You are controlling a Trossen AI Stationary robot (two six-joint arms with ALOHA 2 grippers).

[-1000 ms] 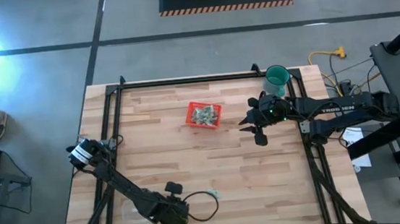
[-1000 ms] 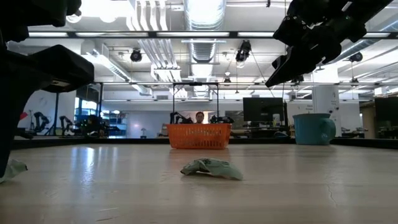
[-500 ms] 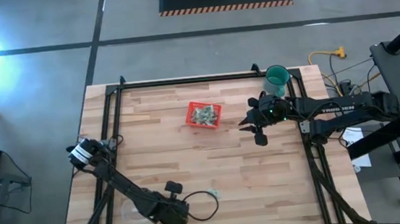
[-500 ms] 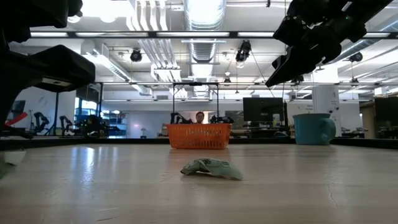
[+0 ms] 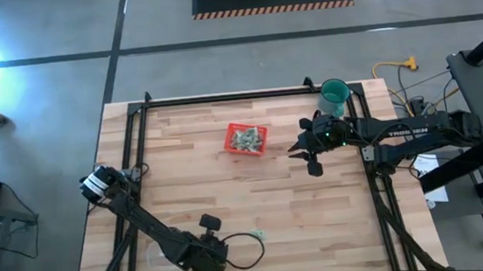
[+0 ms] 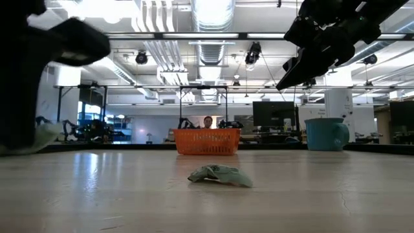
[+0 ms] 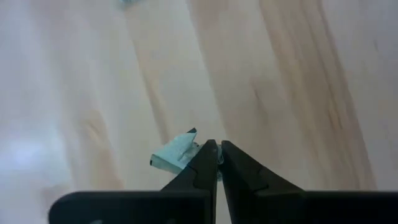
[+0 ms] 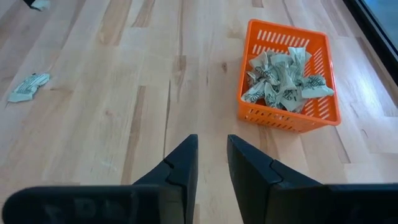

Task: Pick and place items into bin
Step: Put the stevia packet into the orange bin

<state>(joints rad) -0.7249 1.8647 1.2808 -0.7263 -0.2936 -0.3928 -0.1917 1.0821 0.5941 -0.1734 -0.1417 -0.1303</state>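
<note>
Down at the table's near edge, well apart from the bin, the left gripper is pinched closed on a pale-green wrapper piece, its arm stretched low from the left corner. Right gripper hangs raised beside the bin, fingers slightly parted and empty. Crumpled items fill the bin; another piece lies on the wood

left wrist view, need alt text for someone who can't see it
The left gripper is shut on a small pale-green crumpled wrapper piece, pinched at its fingertips above the light wooden table.
</note>
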